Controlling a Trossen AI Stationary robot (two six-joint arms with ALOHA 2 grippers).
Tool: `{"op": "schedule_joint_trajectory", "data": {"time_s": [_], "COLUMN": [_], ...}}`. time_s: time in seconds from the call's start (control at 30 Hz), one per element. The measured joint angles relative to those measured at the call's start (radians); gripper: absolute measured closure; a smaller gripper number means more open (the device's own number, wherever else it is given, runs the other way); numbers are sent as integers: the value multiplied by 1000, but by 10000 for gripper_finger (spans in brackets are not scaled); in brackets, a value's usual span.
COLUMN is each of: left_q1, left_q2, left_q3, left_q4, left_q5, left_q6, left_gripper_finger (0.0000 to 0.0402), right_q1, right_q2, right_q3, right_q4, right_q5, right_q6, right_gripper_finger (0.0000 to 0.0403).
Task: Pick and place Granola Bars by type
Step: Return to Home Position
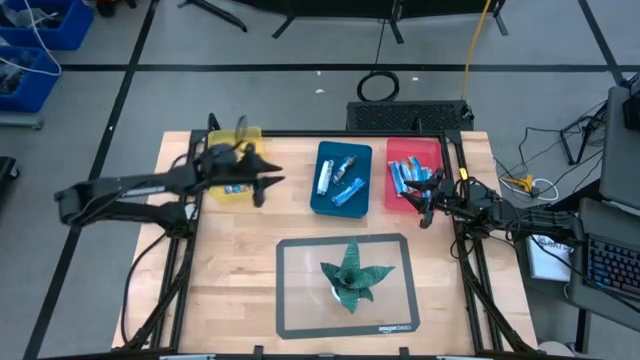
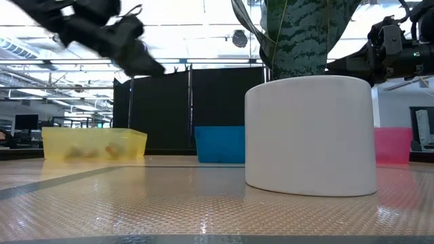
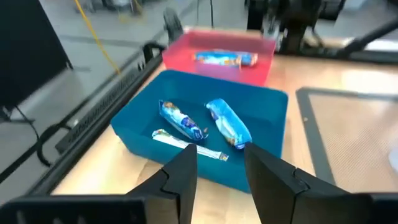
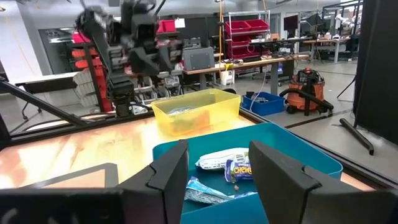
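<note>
Three trays stand in a row at the table's far side: a yellow tray (image 1: 222, 192), a blue tray (image 1: 340, 205) and a red tray (image 1: 415, 150). Granola bars lie in each: blue-wrapped ones (image 3: 227, 122) and a thin pale one (image 3: 186, 144) in the blue tray, several blue ones (image 1: 405, 175) in the red tray, some (image 1: 235, 187) in the yellow tray. My left gripper (image 3: 221, 152) hangs open and empty in the air between the yellow and blue trays (image 1: 268, 186). My right gripper (image 4: 217, 152) waits open at the red tray's near right corner (image 1: 422, 205).
A green leafy plant (image 1: 352, 275) in a white pot (image 2: 310, 132) stands on a clear mat (image 1: 300, 320) at the table's near middle. Bare wood lies to the left and right of the mat. A black frame (image 1: 460, 160) runs along the table's edges.
</note>
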Motion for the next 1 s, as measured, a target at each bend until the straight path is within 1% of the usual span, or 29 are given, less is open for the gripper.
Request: {"op": "schedule_joint_trajectory", "data": {"time_s": [0.1,0.2,0.27,0.37,0.53,0.73,0.8,0.9,1.0], "left_q1": [-2,-2,-2,-2,-2,-9,-21,-53,-106], "left_q2": [-127,-234,-299,-386,-506,-601,-619,-631,-633], "left_q3": [-177,-323,-400,-481,-545,-547,-547,-547,-547], "left_q4": [164,316,387,438,444,376,344,255,201], "left_q5": [0,-2,-3,-2,-17,-51,-107,-244,-322], "left_q6": [-58,-101,-115,-138,-161,-167,-169,-191,-198], "left_gripper_finger": [265,266,265,265,265,265,265,265,265], "right_q1": [0,0,0,0,0,0,0,0,0], "right_q2": [0,0,0,0,0,0,0,0,0], "right_q3": [0,0,0,0,0,0,0,0,0], "right_q4": [0,0,0,0,0,0,0,0,0], "right_q5": [0,0,0,0,0,0,0,0,0], "right_q6": [0,0,0,0,0,0,0,0,0], "right_gripper_finger": [243,243,243,243,243,243,243,243,243]}}
